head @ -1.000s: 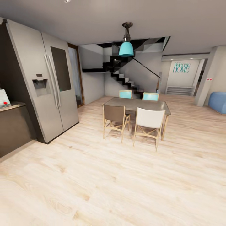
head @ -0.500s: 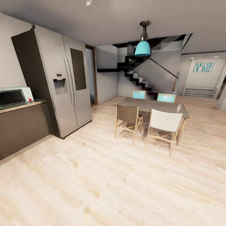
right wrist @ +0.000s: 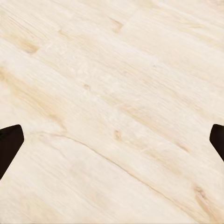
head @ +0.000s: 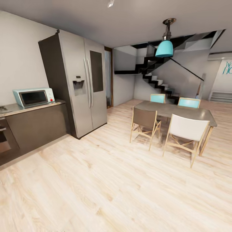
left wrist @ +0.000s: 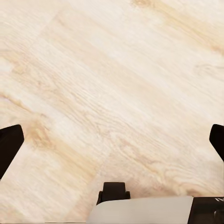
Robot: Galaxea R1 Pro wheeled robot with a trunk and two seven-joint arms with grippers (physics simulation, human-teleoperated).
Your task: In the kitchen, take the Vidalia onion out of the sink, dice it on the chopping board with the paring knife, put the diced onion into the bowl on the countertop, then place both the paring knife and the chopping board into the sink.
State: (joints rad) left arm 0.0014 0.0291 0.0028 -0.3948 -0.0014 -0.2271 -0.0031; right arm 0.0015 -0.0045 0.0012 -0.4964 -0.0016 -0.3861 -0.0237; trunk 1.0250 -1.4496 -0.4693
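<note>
Robot in transit. Head view looks over pale wood floor (head: 106, 187) toward a dining table (head: 175, 111) with four chairs, a staircase (head: 158, 80) behind and a teal hanging lamp (head: 164, 48) above.

Along the left wall: steel fridge (head: 82, 87), then a dark cabinet run whose grey top serves as the desk (head: 35, 108). A teal microwave (head: 33, 96) sits at the desk's end nearest the fridge. An oven front (head: 4, 137) stands at the far left.

Task items: onion, knife, board, bowl and sink are not in sight, so their positions cannot be stated. No containers in frame, contents unknown.

Left claw (left wrist: 112, 142): dark fingertips (left wrist: 9, 147) at opposite edges of the wrist view, spread wide, nothing between them, floor below. Right claw (right wrist: 112, 140): likewise spread wide and empty over the floor, one fingertip (right wrist: 9, 142) at each edge.

Handling judgement, from the task alone: the onion is likely small, firm, light and rounded, so it could roll or slip. A grip across the widest part should hold better than one at the pointed tip. The knife is best taken by the handle. The board is stiff and flat, so an edge or the handle slot would give purchase.
</note>
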